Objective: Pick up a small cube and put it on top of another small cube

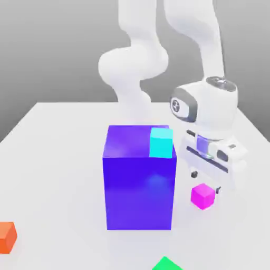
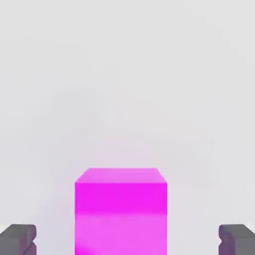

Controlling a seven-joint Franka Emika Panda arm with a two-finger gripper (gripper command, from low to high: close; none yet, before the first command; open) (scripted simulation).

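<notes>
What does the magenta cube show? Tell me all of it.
The magenta cube is small, plain and bright pink, with flat faces, fairly sharp edges and a smooth, slightly glossy, plastic-like look. It rests upright on the pale table, to the exterior view's right of the big blue block. The open pincer has its fingers on either side, with gaps between; neither touches it.

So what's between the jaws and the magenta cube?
Nothing: in the hand view, bare white tabletop shows on both sides of the magenta cube, inside the open jaws.

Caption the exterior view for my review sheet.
Open end effector above the magenta cube, beside a blue-violet block bearing a cyan cube.
</notes>
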